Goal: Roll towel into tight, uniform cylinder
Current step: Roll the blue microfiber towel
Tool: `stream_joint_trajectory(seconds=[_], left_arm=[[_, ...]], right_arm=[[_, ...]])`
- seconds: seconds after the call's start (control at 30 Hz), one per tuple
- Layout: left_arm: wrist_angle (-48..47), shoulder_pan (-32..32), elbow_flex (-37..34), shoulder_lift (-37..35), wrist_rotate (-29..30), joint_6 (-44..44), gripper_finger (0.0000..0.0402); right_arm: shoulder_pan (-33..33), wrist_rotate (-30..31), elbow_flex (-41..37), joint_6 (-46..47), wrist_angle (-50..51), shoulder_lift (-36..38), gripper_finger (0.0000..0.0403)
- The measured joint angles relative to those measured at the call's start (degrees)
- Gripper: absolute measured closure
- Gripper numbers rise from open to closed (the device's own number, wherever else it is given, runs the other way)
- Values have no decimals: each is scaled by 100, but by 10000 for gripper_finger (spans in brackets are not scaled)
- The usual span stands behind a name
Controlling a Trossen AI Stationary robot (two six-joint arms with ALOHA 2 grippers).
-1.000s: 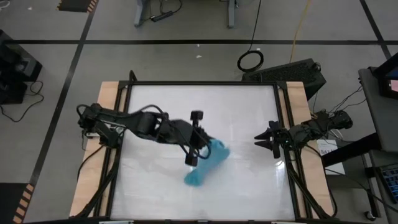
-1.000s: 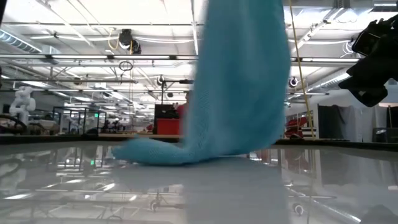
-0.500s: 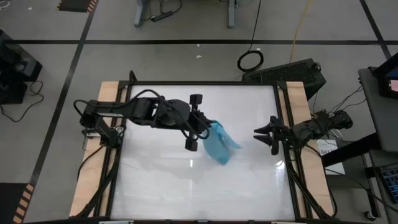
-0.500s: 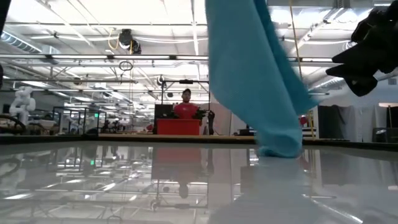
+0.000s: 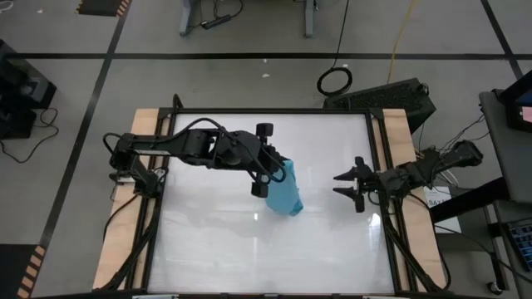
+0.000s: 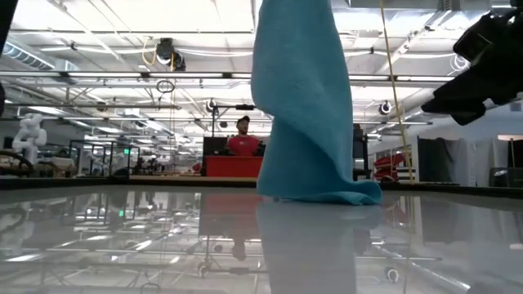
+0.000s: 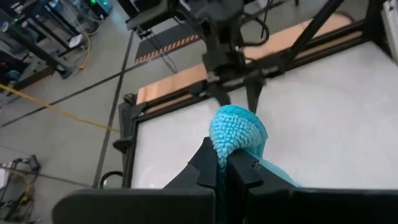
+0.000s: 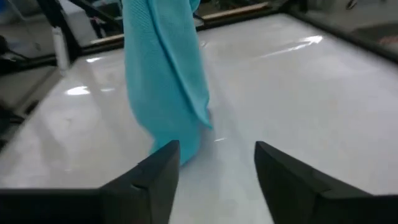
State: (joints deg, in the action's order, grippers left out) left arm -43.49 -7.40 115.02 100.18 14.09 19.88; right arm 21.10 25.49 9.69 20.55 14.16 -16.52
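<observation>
The turquoise towel [image 5: 285, 189] hangs as a narrow bunched column [image 6: 302, 106] near the middle of the white table [image 5: 208, 249]. Its lower end [image 6: 327, 194] rests on the tabletop. My left gripper [image 5: 273, 173] is above it, shut on its upper end. My right gripper [image 5: 346, 184] stands open at the table's right side, pointing toward the towel and apart from it. In the right wrist view the towel [image 8: 165, 81] hangs ahead of the spread fingers [image 8: 214, 177]. My left gripper pinches the towel's bunched upper end [image 7: 231, 134] between its two fingers [image 7: 211, 163], and a rounded fold of several layers sticks out past the fingertips. The fingers slant downward from the table's left. The towel hangs below them, slack, with its bottom end on the table.
Wooden rails [image 5: 141, 141] and black frame bars border the table on both sides. A person in a red shirt [image 6: 243, 140] stands far behind the table in the low view. Bare tabletop lies toward the near edge [image 5: 266, 266].
My left gripper has gone a little up and toward the far edge with the towel. The towel's lower end, which trailed on the table toward the near edge, was drawn up, swung right, and now hangs under the gripper. My right gripper has rolled and opened wider.
</observation>
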Motion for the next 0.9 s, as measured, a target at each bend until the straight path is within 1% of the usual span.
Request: stream_joint_trajectory(seconds=[0.17, 0.27, 0.37, 0.5, 0.8, 0.9], left_arm=[[114, 27, 0, 0, -364, -2, 397], [125, 27, 0, 0, -407, -4, 397], [130, 27, 0, 0, -409, -10, 397], [187, 27, 0, 0, -412, -121, 397], [203, 27, 0, 0, -420, -147, 397], [206, 27, 0, 0, -420, -151, 397]], right_arm=[[-2, 471, 0, -839, -941, -934, 142], [-33, 543, 0, -1204, -1525, -1496, 127], [-125, 619, 0, -1360, -2007, -2048, 127], [-273, 578, 0, -1422, -2599, -2779, 140], [-317, -238, 0, -1515, -4316, -4336, 161], [-317, -329, 0, -1538, -4762, -4754, 161]])
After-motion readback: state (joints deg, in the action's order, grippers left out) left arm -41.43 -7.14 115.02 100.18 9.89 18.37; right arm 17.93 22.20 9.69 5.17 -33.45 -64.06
